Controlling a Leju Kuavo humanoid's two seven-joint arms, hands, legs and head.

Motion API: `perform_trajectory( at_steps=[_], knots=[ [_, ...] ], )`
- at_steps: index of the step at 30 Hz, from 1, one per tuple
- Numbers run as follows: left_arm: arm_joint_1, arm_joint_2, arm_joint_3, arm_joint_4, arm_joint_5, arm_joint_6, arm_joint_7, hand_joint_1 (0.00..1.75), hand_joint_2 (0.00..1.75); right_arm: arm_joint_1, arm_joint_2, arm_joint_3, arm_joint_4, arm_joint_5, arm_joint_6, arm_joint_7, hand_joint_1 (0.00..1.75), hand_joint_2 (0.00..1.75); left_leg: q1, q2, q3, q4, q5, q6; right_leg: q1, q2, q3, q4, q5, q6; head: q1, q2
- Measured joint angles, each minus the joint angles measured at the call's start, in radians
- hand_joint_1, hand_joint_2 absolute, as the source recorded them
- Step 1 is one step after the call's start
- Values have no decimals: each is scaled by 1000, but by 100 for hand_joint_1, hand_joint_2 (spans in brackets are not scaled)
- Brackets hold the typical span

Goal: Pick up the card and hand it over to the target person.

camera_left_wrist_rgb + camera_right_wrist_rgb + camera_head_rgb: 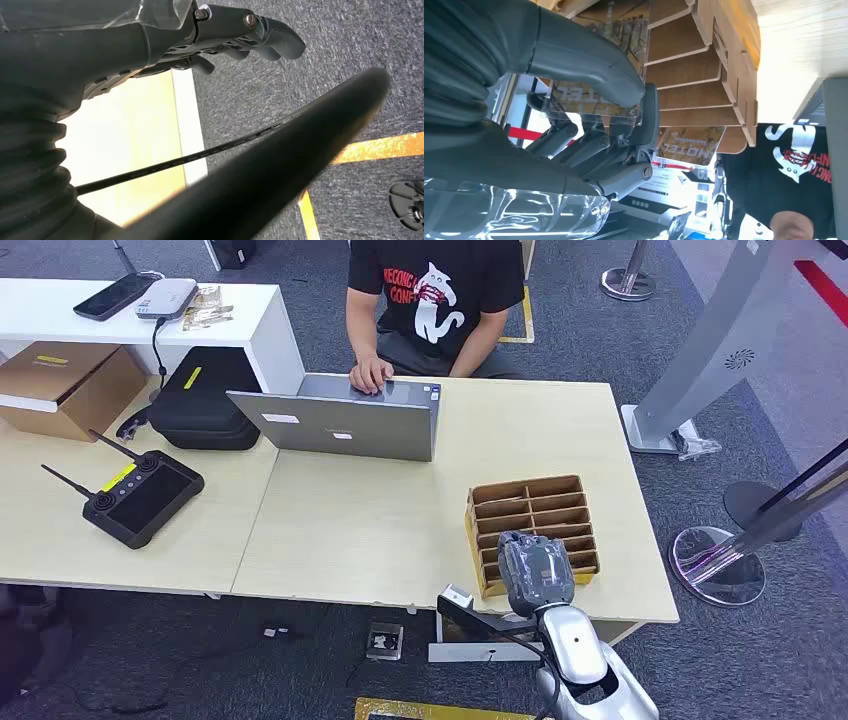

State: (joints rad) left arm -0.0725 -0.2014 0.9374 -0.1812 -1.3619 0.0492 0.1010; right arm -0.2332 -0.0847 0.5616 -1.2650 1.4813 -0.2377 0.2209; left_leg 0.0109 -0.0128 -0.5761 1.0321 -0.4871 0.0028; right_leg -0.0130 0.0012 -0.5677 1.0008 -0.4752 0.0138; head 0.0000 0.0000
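Fingers [589, 145] and thumb of the right hand [535, 573] pinch a card [594, 100] at the rack [540, 502].
Just beyond them another card [689, 145] sits in the rack on the desk [380, 530]; across it sits a person [435, 300]. Left hand [240, 35] hangs with fingers curled, holding nothing.

Pale wood-look tabletop [350, 530], smooth and matt. Brown slotted rack [530, 502] of raw cardboard or thin board, cut edges plain. Glossy printed card [591, 97] in the right hand [589, 125] of matt grey plastic under a clear shiny cover. Brushed silver laptop [340, 425]. Matt black controller [140, 497]. Rough grey carpet [700, 660]. Black cloth shirt [435, 290].
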Motion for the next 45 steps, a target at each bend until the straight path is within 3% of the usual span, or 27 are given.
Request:
perform_trajectory(
  at_steps=[5,8,21,29,34,45],
  knots=[
    [-2,-1,-4,-1,-3,-6,-2,0,175,4,17,-45,-43,3,-59,-16,171,175,0,0,-1,0,0,0,0,0,-1,1,0,0,0,0],
    [-4,1,-12,-2,-9,-9,-2,0,175,-50,35,-58,-41,1,-86,-40,174,175,0,1,-1,1,0,0,0,1,-2,1,0,0,0,0],
    [-7,6,-25,0,-19,-4,-25,0,175,-477,153,12,306,-91,-106,-171,175,175,0,6,-1,0,3,-2,0,6,-4,2,3,-2,0,0],
    [-10,10,-32,0,-21,-5,-36,0,175,-710,264,29,578,-133,-88,-212,175,175,0,6,-1,1,3,-4,-1,6,-5,5,3,-3,0,0],
    [-8,10,-30,2,-17,2,-47,0,175,-769,310,36,667,-146,-96,-227,175,175,0,3,-1,1,3,-4,0,4,-4,5,3,-3,0,0],
    [-10,12,-37,1,-22,-3,-49,0,175,-791,323,41,725,-155,-118,-233,175,175,0,2,-1,0,4,-4,0,2,-3,4,3,-3,0,0]
  ],
)
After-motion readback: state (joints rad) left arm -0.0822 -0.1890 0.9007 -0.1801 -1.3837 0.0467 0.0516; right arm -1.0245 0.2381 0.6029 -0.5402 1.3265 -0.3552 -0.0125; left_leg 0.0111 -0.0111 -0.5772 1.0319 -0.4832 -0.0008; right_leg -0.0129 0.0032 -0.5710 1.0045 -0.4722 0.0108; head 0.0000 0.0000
